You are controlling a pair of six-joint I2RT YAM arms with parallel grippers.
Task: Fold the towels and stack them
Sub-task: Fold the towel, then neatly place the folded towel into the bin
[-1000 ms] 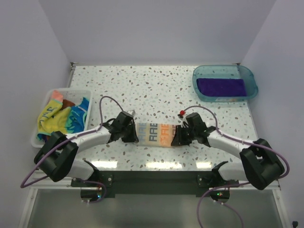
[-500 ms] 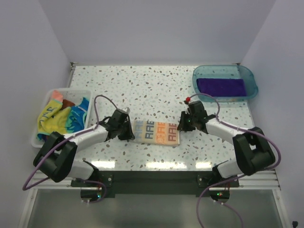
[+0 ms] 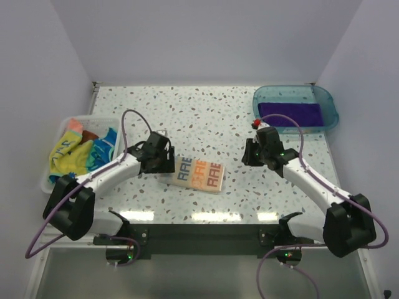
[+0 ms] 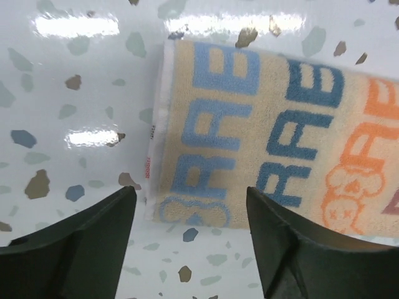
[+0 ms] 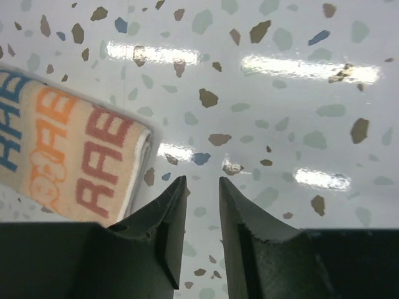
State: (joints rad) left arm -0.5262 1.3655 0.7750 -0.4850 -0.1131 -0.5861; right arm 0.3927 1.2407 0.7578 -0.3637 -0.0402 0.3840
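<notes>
The white towel with coloured lettering [image 3: 198, 175] lies folded flat on the table, and no gripper touches it. In the left wrist view its left end [image 4: 262, 143] shows just beyond my fingertips. My left gripper [image 3: 164, 164] [image 4: 190, 193] is wide open at that end, with the towel's edge showing between its fingertips. My right gripper [image 3: 249, 156] [image 5: 202, 182] hovers to the right of the towel [image 5: 68, 156]. Its jaws stand a narrow gap apart, with nothing in it. A purple towel [image 3: 290, 114] lies flat in the blue tray [image 3: 262, 99] at the back right.
A white bin [image 3: 62, 128] at the left edge holds several crumpled towels, yellow, blue-green and pink [image 3: 78, 156]. The speckled table [image 3: 199, 118] ends at a dark rail near the arm bases.
Both grippers have let go of the lettered towel, which now lies folded a little further left and slightly turned. The left jaws opened wide. The right arm drew back and to the right.
</notes>
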